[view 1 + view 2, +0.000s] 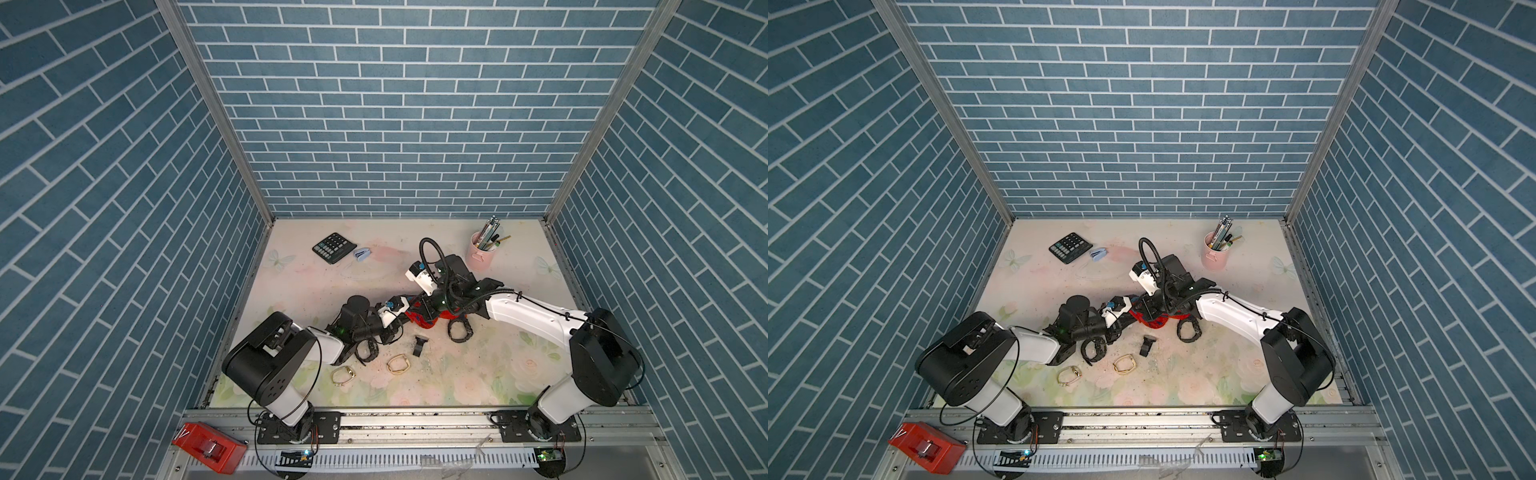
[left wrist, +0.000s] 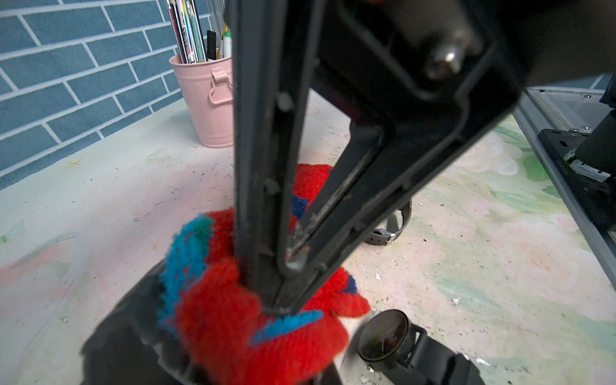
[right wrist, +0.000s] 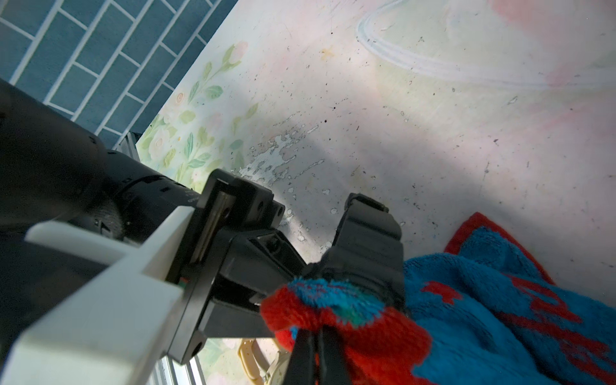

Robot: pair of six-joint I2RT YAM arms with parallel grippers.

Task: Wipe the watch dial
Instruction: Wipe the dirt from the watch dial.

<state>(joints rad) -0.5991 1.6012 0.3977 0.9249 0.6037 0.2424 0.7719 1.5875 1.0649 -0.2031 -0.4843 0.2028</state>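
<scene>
Red-and-blue cloth (image 3: 333, 320) covers the dial, can't see it. Watch (image 3: 370, 233) is mid bench (image 1: 332, 291), clamped in the left fingers (image 3: 276, 266); right fingers (image 3: 300, 363) pinch the cloth, pressed on top of it.

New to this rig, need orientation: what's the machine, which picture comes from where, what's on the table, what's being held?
Two robot arms with two-fingered grippers stand at a table. Both top views look down on the whole scene; each wrist view comes from a camera on one arm. The left gripper is shut on a black watch; the right gripper is shut on a red and blue cloth, bunched against that watch. Lying loose: calculator, pink pen cup, a second, round-dialled watch.
</scene>
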